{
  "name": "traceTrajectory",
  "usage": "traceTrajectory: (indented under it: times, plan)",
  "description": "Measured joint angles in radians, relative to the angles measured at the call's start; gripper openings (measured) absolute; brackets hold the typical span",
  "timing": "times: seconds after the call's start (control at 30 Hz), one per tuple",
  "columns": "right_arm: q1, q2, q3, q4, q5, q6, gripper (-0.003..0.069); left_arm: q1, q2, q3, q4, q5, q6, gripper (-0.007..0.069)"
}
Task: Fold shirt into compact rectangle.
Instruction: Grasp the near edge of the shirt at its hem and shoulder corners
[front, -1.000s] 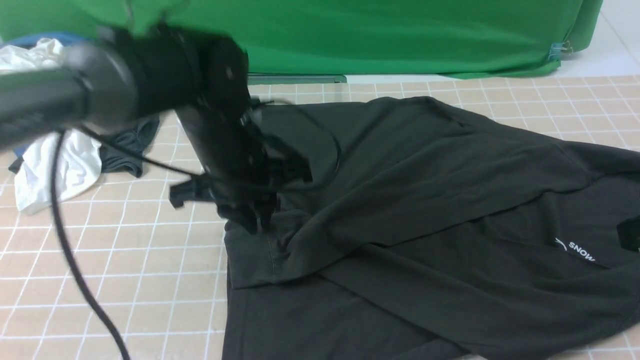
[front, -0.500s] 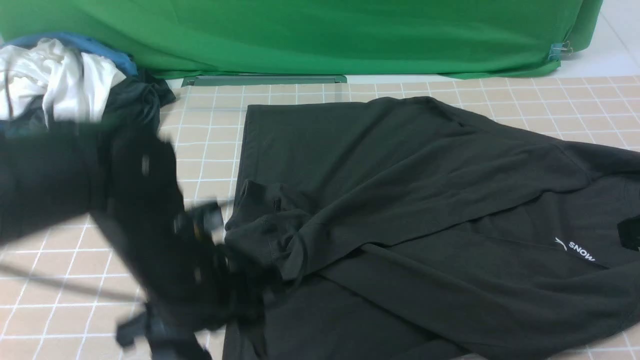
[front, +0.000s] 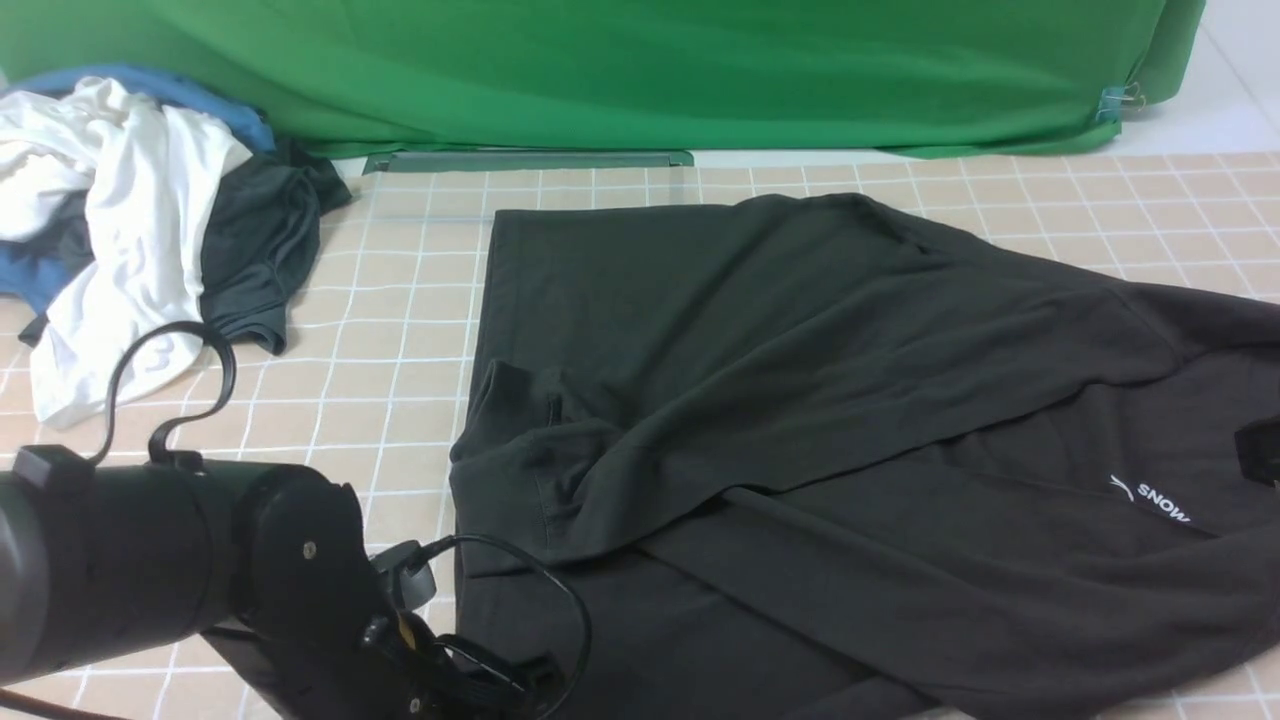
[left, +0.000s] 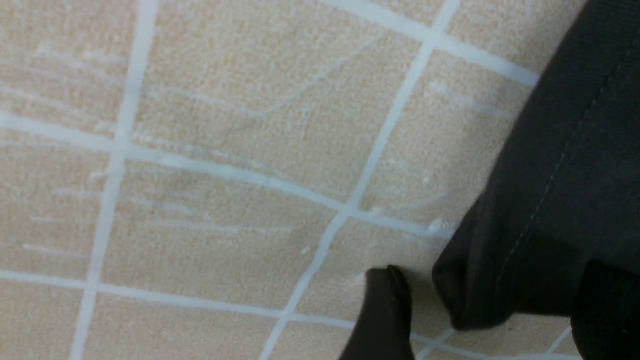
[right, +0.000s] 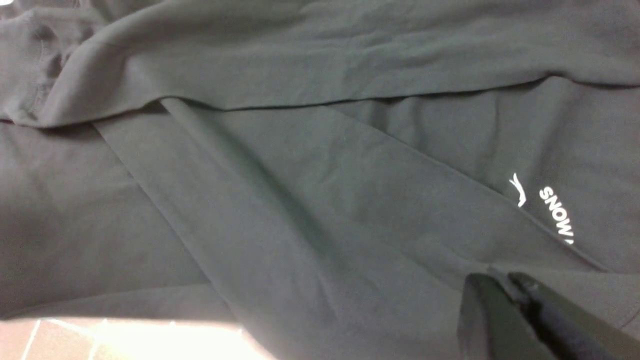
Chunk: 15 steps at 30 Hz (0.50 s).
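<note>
The black shirt (front: 800, 380) lies spread on the tiled table, one sleeve folded across it with its cuff (front: 510, 410) at the left. The white print (front: 1160, 500) shows near the right. My left gripper (front: 490, 685) is low at the shirt's near-left corner. In the left wrist view it is open (left: 492, 305), with the hem corner (left: 470, 295) lying between its fingers, ungripped. My right gripper (right: 500, 277) is shut, with a small ridge of the shirt (right: 300, 200) pinched at its tips, close to the print (right: 555, 215). The front view shows only a dark part of it at the right edge.
A heap of clothes sits at the far left: a white garment (front: 120, 200), a dark grey one (front: 260, 240) and something blue (front: 40, 275). A green backdrop (front: 640, 70) hangs behind the table (front: 380, 330). The left arm's cable (front: 160, 380) loops above it.
My left gripper opened and let go of the sleeve cuff, then swung down to the shirt's near-left corner. The sleeve now lies across the shirt. The right gripper has not moved.
</note>
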<state>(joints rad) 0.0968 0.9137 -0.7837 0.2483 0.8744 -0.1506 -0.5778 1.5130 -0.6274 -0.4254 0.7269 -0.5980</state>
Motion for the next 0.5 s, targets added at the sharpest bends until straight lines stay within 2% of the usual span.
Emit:
traceTrajectory:
  times: [0.23, 0.37, 0.5]
  plan:
    - [0.000, 0.000, 0.000, 0.000, -0.002, 0.000, 0.0060, 0.000, 0.017, -0.008, -0.008, -0.017, -0.004, 0.0465]
    - [0.000, 0.000, 0.000, 0.000, -0.002, 0.000, 0.0059, 0.000, 0.017, -0.011, -0.034, -0.148, 0.002, 0.0454]
    - [0.000, 0.000, 0.000, 0.000, -0.003, 0.000, 0.0062, 0.000, 0.017, -0.011, -0.035, -0.161, 0.018, 0.0419]
